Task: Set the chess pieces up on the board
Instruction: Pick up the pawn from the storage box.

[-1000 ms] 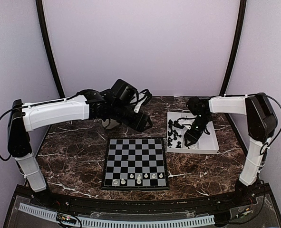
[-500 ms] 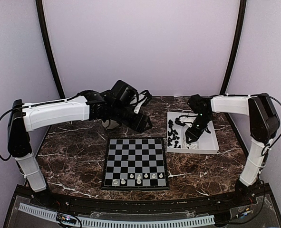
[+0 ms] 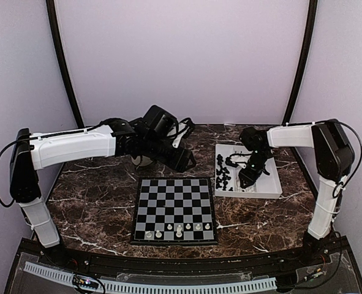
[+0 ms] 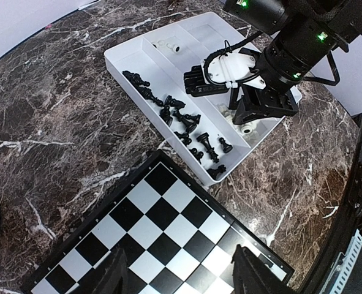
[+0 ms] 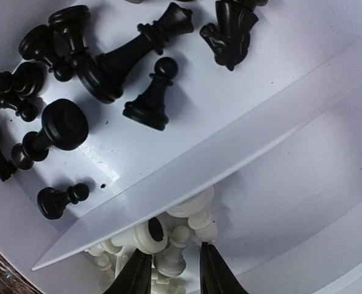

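Right gripper [image 5: 173,252] in tray [image 3: 270,184], 2 o'clock of board [image 3: 174,208], fingers [image 5: 212,275] straddling white pieces [image 5: 168,236]; grip cannot tell. Black pieces [image 4: 182,120] in next compartment. Left gripper [image 4: 181,258] released, empty, near board's 12 o'clock edge.

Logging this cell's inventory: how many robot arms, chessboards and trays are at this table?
Robot arms: 2 (left arm, right arm)
Chessboard: 1
White tray: 1
Total: 4
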